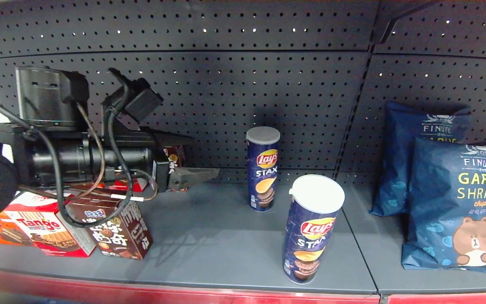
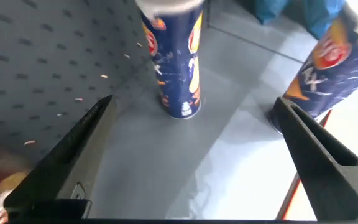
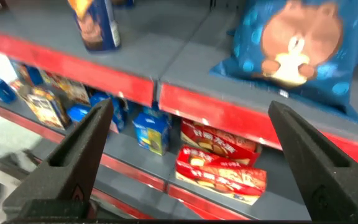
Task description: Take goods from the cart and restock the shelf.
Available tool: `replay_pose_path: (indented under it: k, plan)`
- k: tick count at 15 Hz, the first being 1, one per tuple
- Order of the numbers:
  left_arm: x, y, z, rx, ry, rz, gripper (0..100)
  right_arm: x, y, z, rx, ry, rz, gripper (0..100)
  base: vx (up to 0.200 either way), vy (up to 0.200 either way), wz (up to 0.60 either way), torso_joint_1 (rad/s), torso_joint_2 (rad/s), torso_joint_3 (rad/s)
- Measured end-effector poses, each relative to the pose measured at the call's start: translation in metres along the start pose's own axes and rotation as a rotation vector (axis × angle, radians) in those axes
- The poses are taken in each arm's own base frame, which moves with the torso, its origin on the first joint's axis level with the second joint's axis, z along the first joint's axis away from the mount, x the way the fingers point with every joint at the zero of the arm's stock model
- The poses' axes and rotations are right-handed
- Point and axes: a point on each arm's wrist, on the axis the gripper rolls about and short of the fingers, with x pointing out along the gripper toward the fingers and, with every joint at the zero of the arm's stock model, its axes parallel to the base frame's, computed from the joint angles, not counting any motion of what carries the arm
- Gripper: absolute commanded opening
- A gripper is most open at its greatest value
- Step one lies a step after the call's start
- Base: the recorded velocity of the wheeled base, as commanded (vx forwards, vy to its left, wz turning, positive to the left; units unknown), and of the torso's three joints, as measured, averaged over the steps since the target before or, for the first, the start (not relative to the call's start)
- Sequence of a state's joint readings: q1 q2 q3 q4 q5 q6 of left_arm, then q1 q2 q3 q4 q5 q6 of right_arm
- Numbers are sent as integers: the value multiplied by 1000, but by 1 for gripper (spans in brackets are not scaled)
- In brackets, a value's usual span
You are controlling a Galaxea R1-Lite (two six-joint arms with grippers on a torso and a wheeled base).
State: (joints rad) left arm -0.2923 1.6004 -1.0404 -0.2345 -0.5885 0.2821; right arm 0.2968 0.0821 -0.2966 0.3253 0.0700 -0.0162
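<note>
Your left gripper (image 1: 205, 154) hangs spread, empty. Withdrawal seems due: back straight out, clear of the grey-lidded blue crisp tube (image 1: 263, 173).

On the shelf (image 1: 209, 245), boxes (image 1: 120, 230) sit at the left end, bags (image 1: 458, 202) right, rear can (image 1: 262, 169) behind front can (image 1: 310, 230) between them.
</note>
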Motion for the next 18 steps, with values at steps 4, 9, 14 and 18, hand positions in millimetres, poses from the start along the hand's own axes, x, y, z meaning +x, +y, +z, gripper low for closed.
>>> replay_pose_path:
  k: [4, 9, 14, 18]
  plan:
    - [-27, -15, 8, 45, -11, 130, 100, 23, -1, 48, -3, 17, 60, 100, 0, 0, 0, 0, 0, 0]
    - [-52, -33, 6, 60, 3, 261, 100, 90, -5, 83, -24, 53, 82, 100, 0, 0, 0, 0, 0, 0]
    - [-71, -49, -13, 52, 12, 266, 100, 144, -3, 76, -48, 115, 90, 100, 0, 0, 0, 0, 0, 0]
    - [-79, -55, -25, 48, 10, 270, 100, 178, 6, 64, -66, 195, 113, 100, 0, 0, 0, 0, 0, 0]
